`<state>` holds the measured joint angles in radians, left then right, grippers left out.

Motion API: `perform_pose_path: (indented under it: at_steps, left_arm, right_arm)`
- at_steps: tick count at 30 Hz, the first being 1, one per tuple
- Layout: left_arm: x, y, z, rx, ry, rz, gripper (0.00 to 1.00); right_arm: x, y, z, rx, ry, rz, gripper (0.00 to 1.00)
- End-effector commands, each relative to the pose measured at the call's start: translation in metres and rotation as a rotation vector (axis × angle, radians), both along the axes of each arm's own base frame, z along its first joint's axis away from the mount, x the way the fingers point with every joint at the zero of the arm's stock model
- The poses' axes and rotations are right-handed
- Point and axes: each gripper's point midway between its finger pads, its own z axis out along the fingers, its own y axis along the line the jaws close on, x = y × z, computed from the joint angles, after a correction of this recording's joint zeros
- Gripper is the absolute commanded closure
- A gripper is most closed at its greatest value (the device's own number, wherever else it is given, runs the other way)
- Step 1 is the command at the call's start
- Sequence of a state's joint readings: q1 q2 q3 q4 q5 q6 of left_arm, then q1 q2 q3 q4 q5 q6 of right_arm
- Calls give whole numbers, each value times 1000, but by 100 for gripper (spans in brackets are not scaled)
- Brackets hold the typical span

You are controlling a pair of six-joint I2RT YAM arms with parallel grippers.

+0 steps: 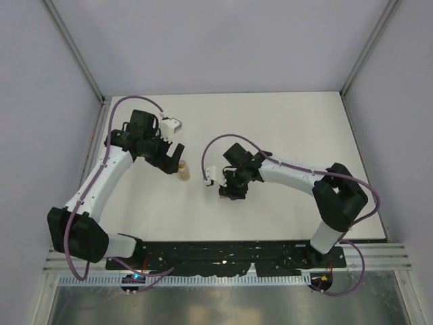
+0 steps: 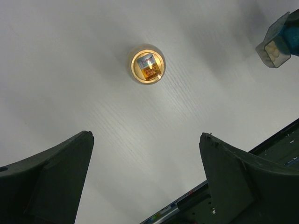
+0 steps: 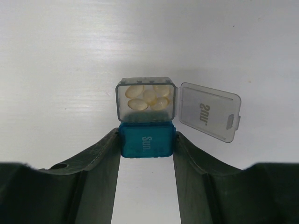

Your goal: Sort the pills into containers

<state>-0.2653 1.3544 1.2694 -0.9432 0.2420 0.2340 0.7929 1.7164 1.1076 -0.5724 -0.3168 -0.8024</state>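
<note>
Sorting judged part done: pills [image 3: 148, 95] seen in open grey box [image 3: 145, 117], adjoining blue box [image 3: 146, 145] (lid shut, contents n/k) is pinched by R gripper [image 3: 146, 135] mid-table; L gripper [image 2: 145, 136] is spread above vial [image 2: 146, 64].

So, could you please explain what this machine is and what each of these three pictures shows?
These are two robot arms bolted at the near edge of a white table. One picture looks down from a fixed camera above and behind them. The other two come from a camera on each wrist, so the dark wedges at the bottom are that arm's own fingers. The left end effector is open and holds nothing. Its camera looks down on a small amber-looking vial standing on the table. The right end effector is shut on a teal-blue box marked "Sun". Right against that box sits a grey box with its lid flipped open and several pale oval pills inside.
</note>
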Motion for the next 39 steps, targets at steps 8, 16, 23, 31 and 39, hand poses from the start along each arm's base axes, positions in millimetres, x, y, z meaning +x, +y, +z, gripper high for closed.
perform_pose_path:
  at_steps: [8, 16, 23, 31, 39]
  left_arm:
    - [1, -66, 43, -392, 11, -90, 1]
    - [15, -106, 55, -579, 204, -93, 1]
    - [12, -142, 51, -606, 292, -164, 1]
    - [-12, -168, 45, -639, 350, -255, 1]
    - [-29, -172, 47, -657, 369, -291, 1]
  right_arm:
    - [-18, 21, 120, 254, -39, 2, 78]
    - [-32, 27, 169, 351, -52, 19, 79]
    - [-35, 28, 181, 358, -46, 18, 80]
    - [-33, 28, 177, 341, -41, 6, 81]
    - [-29, 25, 174, 323, -56, -13, 83]
